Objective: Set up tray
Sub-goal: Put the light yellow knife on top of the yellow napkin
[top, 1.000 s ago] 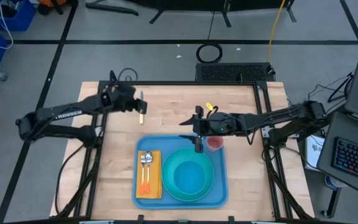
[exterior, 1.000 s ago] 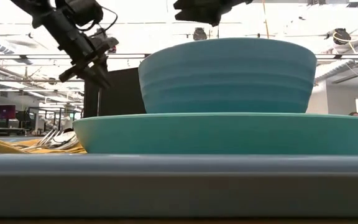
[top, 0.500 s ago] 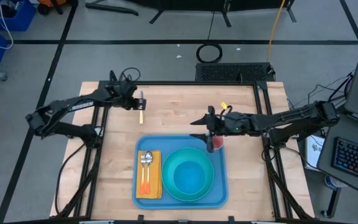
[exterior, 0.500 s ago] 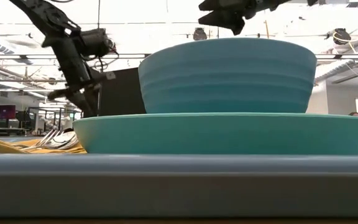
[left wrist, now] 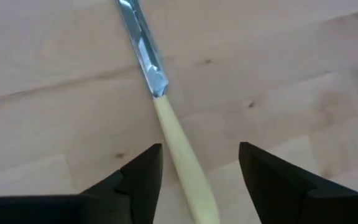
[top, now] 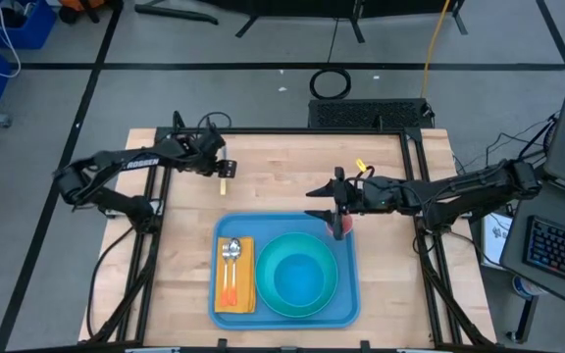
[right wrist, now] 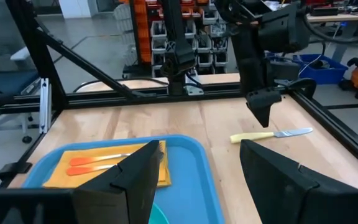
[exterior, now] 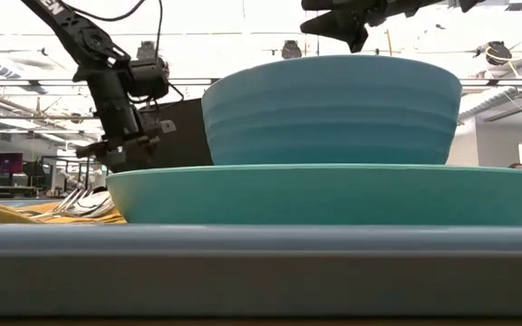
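left gripper (left wrist: 197, 163): fingers spread, straddling knife (left wrist: 160, 106) handle, not gripping
right gripper (right wrist: 197, 168): fingers apart, empty, over tray (top: 346, 279) corner
tray: holds plate (top: 273, 294), bowl (top: 300, 279)

A: Any writing you can read?

B: One word. The left arm (top: 126, 167) carries white letters along its link in the high view. They look like "ROSSEN", with the start of the word hard to make out.

A: Does the low view show it too?

B: Only a few white letters at the top edge, on the same arm (exterior: 57, 7). They are cut off and I cannot read them.

A: And the wrist views?

B: No text legible in either. The bins (right wrist: 210, 46) on the shelves in the right wrist view are too small to show any labels.
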{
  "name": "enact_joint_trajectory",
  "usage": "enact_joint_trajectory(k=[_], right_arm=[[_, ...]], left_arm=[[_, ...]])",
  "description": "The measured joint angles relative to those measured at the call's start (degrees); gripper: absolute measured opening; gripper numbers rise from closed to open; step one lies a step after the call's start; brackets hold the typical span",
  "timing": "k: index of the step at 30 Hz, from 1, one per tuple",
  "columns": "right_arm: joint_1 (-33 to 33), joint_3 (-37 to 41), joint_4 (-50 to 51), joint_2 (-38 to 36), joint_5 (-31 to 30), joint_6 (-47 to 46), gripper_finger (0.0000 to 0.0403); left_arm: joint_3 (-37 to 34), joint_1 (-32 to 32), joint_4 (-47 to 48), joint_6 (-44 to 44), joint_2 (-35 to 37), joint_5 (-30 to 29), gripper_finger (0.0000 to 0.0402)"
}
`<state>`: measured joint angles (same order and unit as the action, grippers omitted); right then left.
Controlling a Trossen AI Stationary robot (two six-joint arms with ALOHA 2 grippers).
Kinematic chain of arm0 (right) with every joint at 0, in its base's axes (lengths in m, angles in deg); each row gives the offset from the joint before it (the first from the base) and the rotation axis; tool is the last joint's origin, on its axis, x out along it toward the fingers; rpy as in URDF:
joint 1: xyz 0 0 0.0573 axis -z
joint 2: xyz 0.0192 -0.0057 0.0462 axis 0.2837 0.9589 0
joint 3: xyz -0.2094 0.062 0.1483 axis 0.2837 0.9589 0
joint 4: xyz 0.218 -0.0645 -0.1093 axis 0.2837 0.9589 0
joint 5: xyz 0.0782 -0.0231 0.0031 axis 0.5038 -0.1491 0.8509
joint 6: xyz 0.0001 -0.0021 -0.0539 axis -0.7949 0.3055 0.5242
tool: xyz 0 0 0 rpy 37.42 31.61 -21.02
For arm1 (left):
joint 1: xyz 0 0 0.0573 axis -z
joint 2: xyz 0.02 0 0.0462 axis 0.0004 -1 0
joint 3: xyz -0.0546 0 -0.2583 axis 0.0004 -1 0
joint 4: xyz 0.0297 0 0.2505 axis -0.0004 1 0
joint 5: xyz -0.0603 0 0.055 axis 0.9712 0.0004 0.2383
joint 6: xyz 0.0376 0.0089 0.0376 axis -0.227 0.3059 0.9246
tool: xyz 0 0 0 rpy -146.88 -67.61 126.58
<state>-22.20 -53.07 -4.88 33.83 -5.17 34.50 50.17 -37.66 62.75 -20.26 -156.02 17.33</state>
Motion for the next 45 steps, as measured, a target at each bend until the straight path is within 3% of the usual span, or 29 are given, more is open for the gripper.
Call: enact_joint_trajectory(k=[10,45], right_arm=[[-0.4,0.0,0.1,0.0,0.1,-0.2,0.0212],[-0.4,0.0,0.2,0.0,0.1,-0.4,0.0212]], left_arm=[[0.0,0.3,-0.2,-0.3,-5.7,-0.9,0.0203],[0.1,2.0,-2.9,3.1,-12.4,-2.3,0.0131]])
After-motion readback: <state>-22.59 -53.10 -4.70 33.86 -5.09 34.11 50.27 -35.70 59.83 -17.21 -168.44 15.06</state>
